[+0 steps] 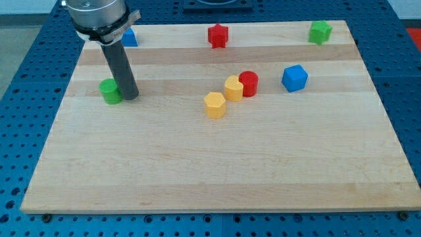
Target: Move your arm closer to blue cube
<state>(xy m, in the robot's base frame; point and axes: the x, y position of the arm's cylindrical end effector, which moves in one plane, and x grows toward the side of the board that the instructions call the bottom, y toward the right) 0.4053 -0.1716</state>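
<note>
So the job here is just getting my tip (129,97) over near the blue cube (295,78), and honestly not much of that looks done. My tip sits at the view's left side of the board (197,164), right up against a green cylinder (110,91) — touching it or just beside it, hard to call. The blue cube is way over on the view's right, well apart from the rod, sitting by itself on bare wood.

As for the tool: it's a plain dark rod, nothing to open or close, and it isn't carrying anything (it can only nudge stuff along the table).

What's left, as I read it, is pretty much the whole trip across the board toward the view's right. The catch is the little cluster in between — an orange-yellow block (214,105), a second yellow block (233,87) and a red cylinder (248,83), all bunched together and touching or nearly so. A straight line from my tip to the cube would run close to them, so I'd guess a slight swing around the group avoids shoving anything.

Other bits: a red star-ish block (218,35) at the view's top middle, a green block (320,31) in the top right corner, and another blue block (129,37) half hidden behind the arm at top left — none of those look in the way.
</note>
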